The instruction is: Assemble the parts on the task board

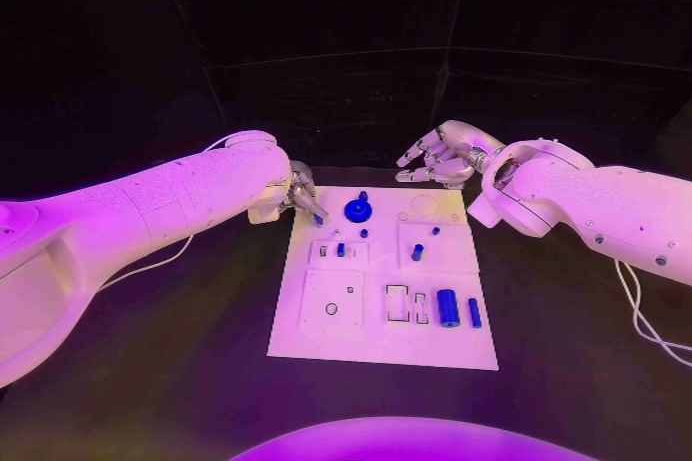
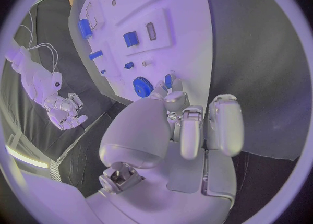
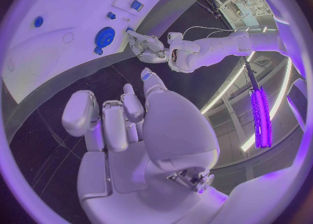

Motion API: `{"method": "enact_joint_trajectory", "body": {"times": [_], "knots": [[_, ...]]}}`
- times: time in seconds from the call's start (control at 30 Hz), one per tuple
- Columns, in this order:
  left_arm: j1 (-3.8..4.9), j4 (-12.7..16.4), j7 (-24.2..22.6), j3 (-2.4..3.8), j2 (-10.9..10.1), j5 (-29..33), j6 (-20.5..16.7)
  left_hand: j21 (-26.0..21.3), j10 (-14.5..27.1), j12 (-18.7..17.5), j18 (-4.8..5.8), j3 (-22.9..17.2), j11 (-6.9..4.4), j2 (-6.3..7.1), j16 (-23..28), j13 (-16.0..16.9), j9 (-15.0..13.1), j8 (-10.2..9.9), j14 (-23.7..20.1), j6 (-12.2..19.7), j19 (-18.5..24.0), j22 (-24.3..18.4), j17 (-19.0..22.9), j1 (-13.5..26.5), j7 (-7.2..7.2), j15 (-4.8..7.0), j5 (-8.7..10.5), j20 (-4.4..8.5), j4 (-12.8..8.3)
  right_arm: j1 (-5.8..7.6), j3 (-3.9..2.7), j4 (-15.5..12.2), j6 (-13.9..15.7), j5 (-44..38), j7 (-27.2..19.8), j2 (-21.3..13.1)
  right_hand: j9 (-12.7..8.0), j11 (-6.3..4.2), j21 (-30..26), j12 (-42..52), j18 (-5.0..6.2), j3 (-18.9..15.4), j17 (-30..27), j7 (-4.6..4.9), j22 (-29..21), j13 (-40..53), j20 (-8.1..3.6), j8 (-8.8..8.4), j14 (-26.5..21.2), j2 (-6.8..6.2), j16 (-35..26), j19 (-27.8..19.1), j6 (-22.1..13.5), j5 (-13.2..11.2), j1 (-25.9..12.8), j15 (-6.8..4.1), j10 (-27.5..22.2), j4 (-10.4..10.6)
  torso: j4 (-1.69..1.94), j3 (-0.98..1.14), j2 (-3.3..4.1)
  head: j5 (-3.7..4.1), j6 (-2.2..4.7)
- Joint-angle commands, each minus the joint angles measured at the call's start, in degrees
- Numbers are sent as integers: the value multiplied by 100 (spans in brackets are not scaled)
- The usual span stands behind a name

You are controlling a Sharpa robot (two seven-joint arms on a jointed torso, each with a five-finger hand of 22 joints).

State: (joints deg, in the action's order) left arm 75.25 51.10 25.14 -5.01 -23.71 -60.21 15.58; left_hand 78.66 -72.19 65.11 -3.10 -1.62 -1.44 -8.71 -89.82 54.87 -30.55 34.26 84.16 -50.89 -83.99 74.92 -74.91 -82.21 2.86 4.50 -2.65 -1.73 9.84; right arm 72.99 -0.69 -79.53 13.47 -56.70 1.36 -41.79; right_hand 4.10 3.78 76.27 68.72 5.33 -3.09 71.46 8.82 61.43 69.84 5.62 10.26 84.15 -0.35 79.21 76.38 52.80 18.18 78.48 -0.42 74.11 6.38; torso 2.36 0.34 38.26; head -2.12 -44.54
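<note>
Board w/ blue parts lies mid-table. Left hand at its far-left corner, fingertips by the gear, grip unclear. Right hand beyond board, loosely curled, empty.

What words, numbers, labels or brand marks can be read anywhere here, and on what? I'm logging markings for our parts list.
None can be read: the white task board shows outlines and recesses, not lettering, and the small blue parts, such as the blue gear, bear no legible marks. Neither silver left hand nor silver right hand shows a label.
</note>
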Motion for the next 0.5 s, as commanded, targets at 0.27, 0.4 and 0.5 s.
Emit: {"method": "enact_joint_trajectory", "body": {"times": [0.27,0.4,0.5], "knots": [[24,499,-93,7,-359,627,-492,26,-76,-19,-12,-633,-9,212,-18,4,-2,35,584,-55,-87,123,-1509,-49,-29,36,-28,41,-397,12,-3,-10,6,-9,-45,-36,-5,1,-32,-13,28,8,4,1,2,7,-4,17,159,37,-35,-32,-54,24,-5,-22,-12,33,43,9,-27,-8,2],[33,803,-98,8,-559,739,-653,20,-94,-25,-12,-777,-12,291,-18,2,2,35,584,-71,-87,122,-1509,-21,-31,37,-28,42,-425,12,-3,-14,8,-9,-45,-54,-5,1,-32,-13,28,7,9,2,1,6,-4,20,161,41,-33,-31,-54,27,-7,-21,-13,38,64,16,-43,0,-16],[36,1060,-115,8,-716,775,-798,20,-115,-29,-12,-952,-14,383,-18,2,5,37,584,-86,-90,129,-1509,28,-33,38,-29,43,-444,12,-3,-20,10,-9,-44,-70,-5,1,-32,-13,28,7,9,2,1,6,-4,20,161,41,-33,-31,-54,27,-7,-21,-13,38,75,21,-51,1,-19]]}}
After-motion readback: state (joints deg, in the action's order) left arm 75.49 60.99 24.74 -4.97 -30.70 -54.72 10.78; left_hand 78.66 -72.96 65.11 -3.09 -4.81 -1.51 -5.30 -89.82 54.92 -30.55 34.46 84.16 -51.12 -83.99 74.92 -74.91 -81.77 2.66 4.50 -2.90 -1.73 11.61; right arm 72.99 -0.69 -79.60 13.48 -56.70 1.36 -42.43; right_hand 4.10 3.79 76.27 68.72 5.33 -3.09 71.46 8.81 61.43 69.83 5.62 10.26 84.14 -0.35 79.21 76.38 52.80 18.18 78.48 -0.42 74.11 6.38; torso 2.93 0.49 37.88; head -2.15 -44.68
